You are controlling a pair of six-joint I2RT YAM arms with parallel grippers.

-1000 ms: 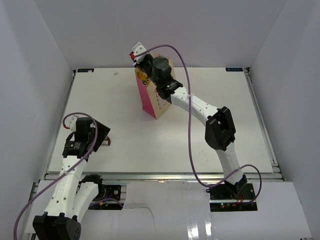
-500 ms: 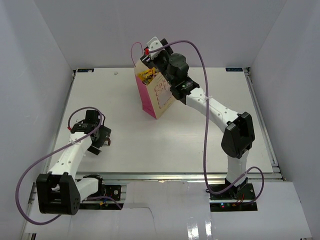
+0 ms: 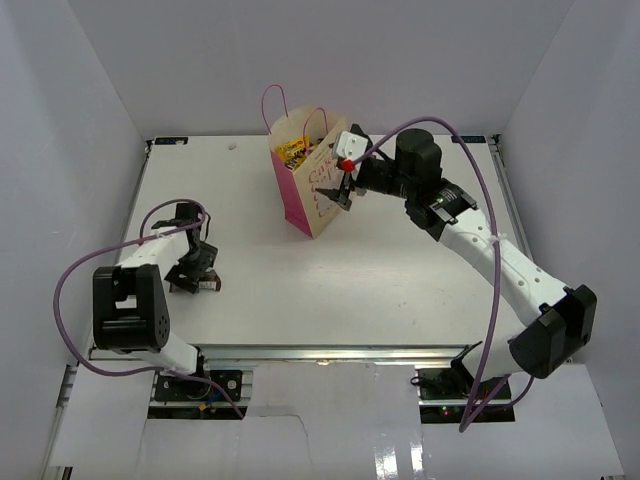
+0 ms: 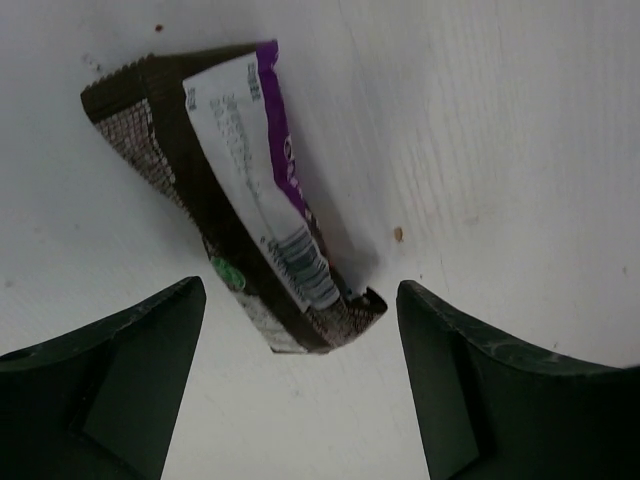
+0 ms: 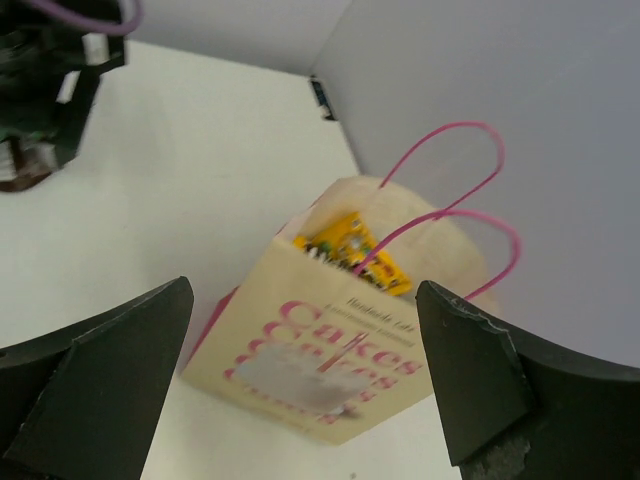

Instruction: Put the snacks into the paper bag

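Two tools, both released and gripping nothing. The left tool [image 4: 300,305] points down at the surface [image 3: 400,270] near its left edge. Its fingers [image 4: 120,370] are spread wide to either side of the lower end of a dark brown candy bar [image 4: 225,170], with a gap on each side. The bar lies flat, its white label with a purple stripe and a barcode facing up. The right tool [image 5: 305,315] hangs in the air just beside the paper bag [image 5: 330,375], fingers wide apart, facing its printed tan front. The bag stands upright toward the far middle of the surface, well apart from the bar. A yellow packet [image 5: 350,245] shows inside its open top
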